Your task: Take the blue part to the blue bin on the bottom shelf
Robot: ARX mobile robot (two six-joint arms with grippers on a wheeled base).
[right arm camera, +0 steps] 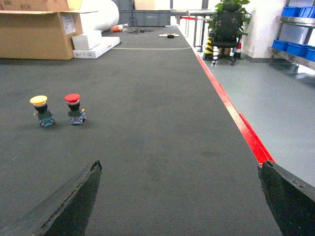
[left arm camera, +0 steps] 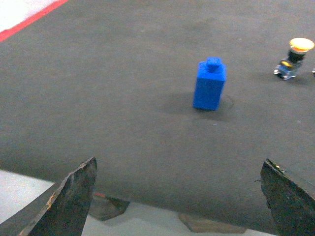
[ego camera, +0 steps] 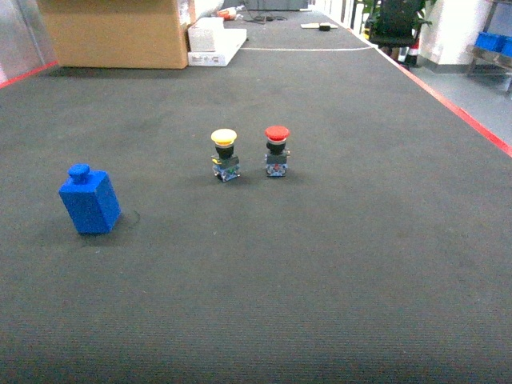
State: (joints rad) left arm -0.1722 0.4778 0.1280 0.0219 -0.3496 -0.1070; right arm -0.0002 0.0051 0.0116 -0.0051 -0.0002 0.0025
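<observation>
The blue part (ego camera: 90,200) stands upright near the left edge of the dark surface (ego camera: 320,264). Left pincer (left arm camera: 179,196) and right pincer (right arm camera: 179,196) both gape apart, holding nothing.

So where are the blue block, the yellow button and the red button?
blue block (ego camera: 90,204), head view, front face of its body.
yellow button (ego camera: 224,137), head view, its domed cap.
red button (ego camera: 277,133), head view, its domed cap.

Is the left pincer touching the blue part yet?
Apart. The left wrist view shows the left pincer open at the bottom edge, with bare dark mat between its fingertips and the upright blue part.
</observation>
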